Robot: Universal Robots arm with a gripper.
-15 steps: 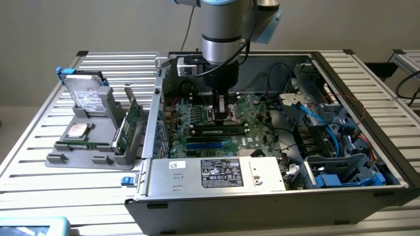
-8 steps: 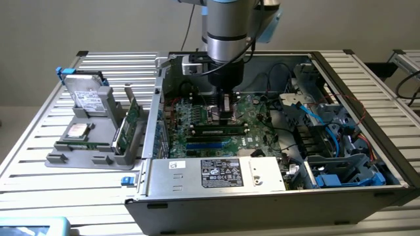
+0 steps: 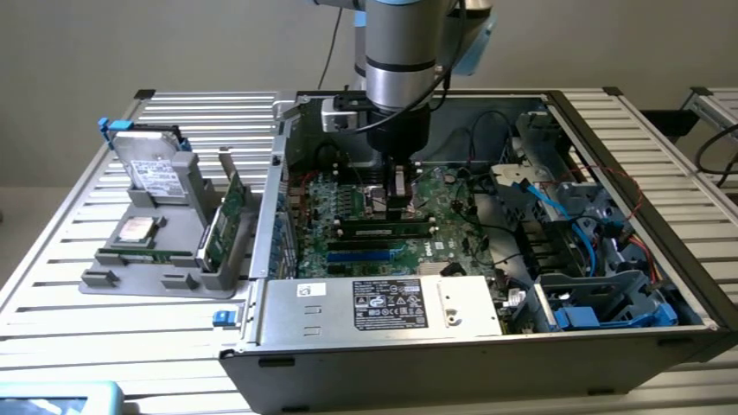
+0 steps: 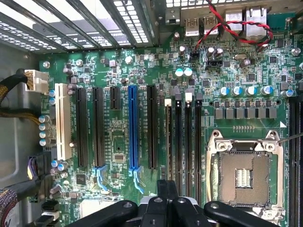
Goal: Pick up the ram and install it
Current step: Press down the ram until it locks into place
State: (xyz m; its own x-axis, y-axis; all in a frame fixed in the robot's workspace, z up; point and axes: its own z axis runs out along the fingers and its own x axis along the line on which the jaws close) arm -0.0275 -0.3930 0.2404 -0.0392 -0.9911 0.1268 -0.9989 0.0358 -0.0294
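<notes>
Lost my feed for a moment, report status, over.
Gripper low over the memory slots. Ram in a slot directly below it. No obstruction seen.

Matt green ram (image 3: 384,231); ribbed bare-metal table (image 3: 69,285).

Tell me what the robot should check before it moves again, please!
1. End effector is above the memory slots: ok.
2. Ram lies along a slot just below the end effector: ok.
3. Ram pushed fully down into the slot: cannot tell.
4. End effector holding the ram: cannot tell.
5. Red and black wires are away from the memory slots: ok.
6. Computer case is open, giving the arm room to reach in: ok.
</notes>
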